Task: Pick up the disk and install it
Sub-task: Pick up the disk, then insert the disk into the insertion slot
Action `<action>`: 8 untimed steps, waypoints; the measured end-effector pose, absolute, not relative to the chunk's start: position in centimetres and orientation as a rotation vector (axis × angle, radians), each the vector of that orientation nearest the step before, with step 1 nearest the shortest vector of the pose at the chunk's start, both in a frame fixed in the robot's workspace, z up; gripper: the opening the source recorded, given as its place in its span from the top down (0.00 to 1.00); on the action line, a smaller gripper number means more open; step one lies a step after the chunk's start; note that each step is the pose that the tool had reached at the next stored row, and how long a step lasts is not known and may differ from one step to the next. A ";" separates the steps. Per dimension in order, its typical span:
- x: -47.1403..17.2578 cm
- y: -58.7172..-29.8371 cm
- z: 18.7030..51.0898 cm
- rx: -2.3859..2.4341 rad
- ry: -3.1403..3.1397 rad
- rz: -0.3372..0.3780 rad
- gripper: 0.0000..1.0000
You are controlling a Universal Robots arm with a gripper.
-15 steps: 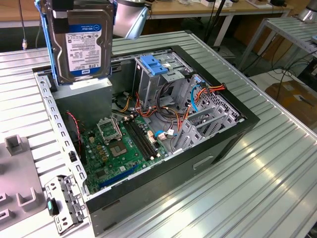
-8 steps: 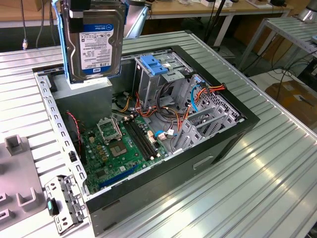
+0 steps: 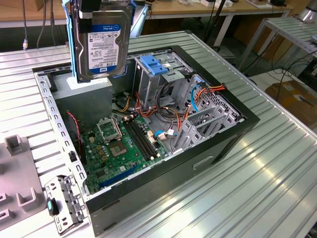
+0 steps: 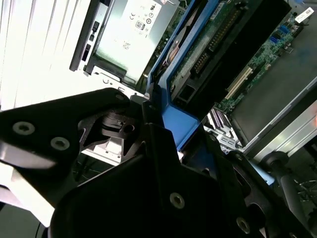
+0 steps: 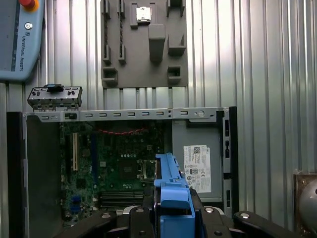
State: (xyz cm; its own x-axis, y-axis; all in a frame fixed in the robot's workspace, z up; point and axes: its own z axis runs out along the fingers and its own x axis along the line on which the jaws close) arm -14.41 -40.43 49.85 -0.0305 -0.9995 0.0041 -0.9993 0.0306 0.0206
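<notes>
The disk (image 3: 104,44) hangs upright above the open computer case, its white label with a blue band facing the exterior view and blue rails along its sides. My gripper (image 3: 105,11) is shut on its upper end at the top of that view. It hovers over the grey power supply box (image 3: 81,91), clear of the case. In the first wrist view the disk's blue rail (image 5: 172,191) stands edge-on between the black fingers (image 5: 138,223). In the second wrist view I see the disk's (image 4: 213,44) circuit-board underside and one blue rail.
The open case (image 3: 223,134) holds a green motherboard (image 3: 119,144), bundled cables and a blue-handled drive cage (image 3: 153,67). A grey fixture plate (image 5: 143,42), a small metal bracket (image 5: 54,96) and a teach pendant (image 5: 20,39) lie on the slatted aluminium table (image 3: 267,168).
</notes>
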 end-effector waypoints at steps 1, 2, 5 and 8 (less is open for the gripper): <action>-14.4 -40.4 49.9 2.175 -2.243 -0.019 0.63; -14.4 -40.4 49.9 2.175 -2.243 -0.019 0.63; -14.4 -40.4 49.9 2.175 -2.243 -0.019 0.63; -14.4 -40.4 49.9 2.175 -2.243 -0.019 0.63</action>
